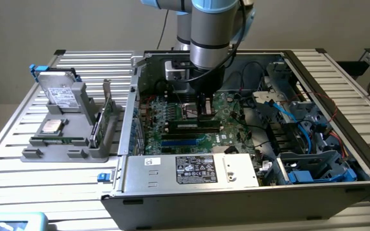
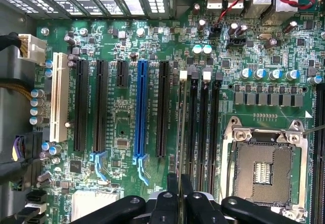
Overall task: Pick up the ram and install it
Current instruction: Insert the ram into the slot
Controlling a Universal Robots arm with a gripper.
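Note:
My gripper (image 1: 204, 111) reaches down into the open computer case (image 1: 339, 120), over the green motherboard (image 1: 172, 115). The ram (image 1: 195, 126), a slim green stick with black chips, lies along the black memory slots (image 2: 203, 127) just beneath the fingertips. In the wrist view I see the ram (image 2: 180, 132) edge-on as a thin strip running out from between the two black fingers (image 2: 172, 186), lined up with the slot that has a white clip (image 2: 183, 74). The fingers are shut on the ram's top edge. I cannot tell whether the ram is seated in the slot.
An empty processor socket (image 2: 264, 168) lies beside the memory slots, and blue and black expansion slots (image 2: 141, 112) on the other side. Cables and a drive cage (image 1: 313, 163) fill the exterior view's right. A grey holder (image 1: 66, 149) with a drive, chip and card stands outside at the left.

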